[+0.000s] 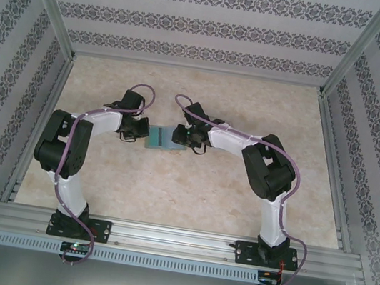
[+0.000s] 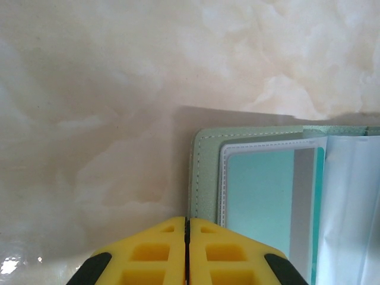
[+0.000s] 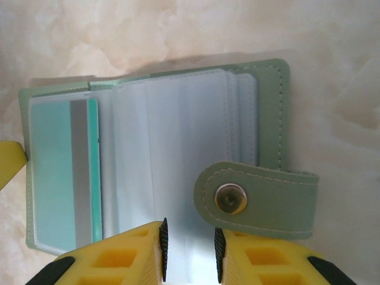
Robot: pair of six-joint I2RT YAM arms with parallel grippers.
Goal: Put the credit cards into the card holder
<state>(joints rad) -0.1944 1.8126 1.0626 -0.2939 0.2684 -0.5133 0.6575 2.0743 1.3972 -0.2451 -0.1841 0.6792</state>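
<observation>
Your card holder (image 1: 159, 138) lies open on the table (image 1: 203, 195), long axis left-right, a teal card (image 3: 59, 172) sleeved. Left gripper (image 2: 188, 222) closed at its edge; right gripper (image 3: 189, 240) narrowly parted over the sleeves (image 3: 160, 154).

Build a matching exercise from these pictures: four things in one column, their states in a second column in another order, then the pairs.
Things
1. teal card
2. tab clasp
3. left gripper
4. right gripper

States
A. fingers apart, over the clear sleeves
B. tucked in a sleeve of the open card holder
C. fingers pressed together
D. undone, snap showing

Pairs: 1-B, 2-D, 3-C, 4-A
</observation>
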